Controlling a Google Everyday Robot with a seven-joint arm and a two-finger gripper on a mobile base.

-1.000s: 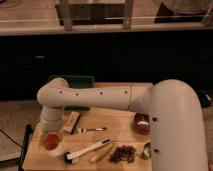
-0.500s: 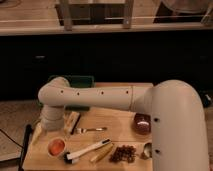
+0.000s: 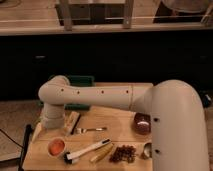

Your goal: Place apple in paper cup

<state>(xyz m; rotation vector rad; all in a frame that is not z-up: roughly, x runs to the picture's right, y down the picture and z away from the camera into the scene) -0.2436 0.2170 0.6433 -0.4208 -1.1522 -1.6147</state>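
Looked onto a pale wooden worktop (image 3: 122,117) in a dim room, with dark cabinet fronts behind its far edge and a lit counter above them. Found the gripper (image 3: 39,132) well above the worktop beside the left edge, hanging from a thick white arm (image 3: 100,97) that reached across from the right side. Saw that it was open.

Saw the apple (image 3: 56,146) sitting inside the paper cup (image 3: 56,154), orange-red and filling the cup's mouth. Placed the cup upright close to the near-left corner, just beside the gripper on its near side.

Noted a white-handled brush (image 3: 85,150) lying right of the cup along the near edge, and a yellowish stick (image 3: 101,152) beside it. Found a fork (image 3: 90,130) a little farther back, toward the middle. Saw dark grapes (image 3: 123,152) farther right by the near edge. Spotted a reddish-brown ball (image 3: 141,123) with white marks beyond the grapes, against the arm's bulk. Made out a green container (image 3: 80,81) at the far edge, partly behind the arm.
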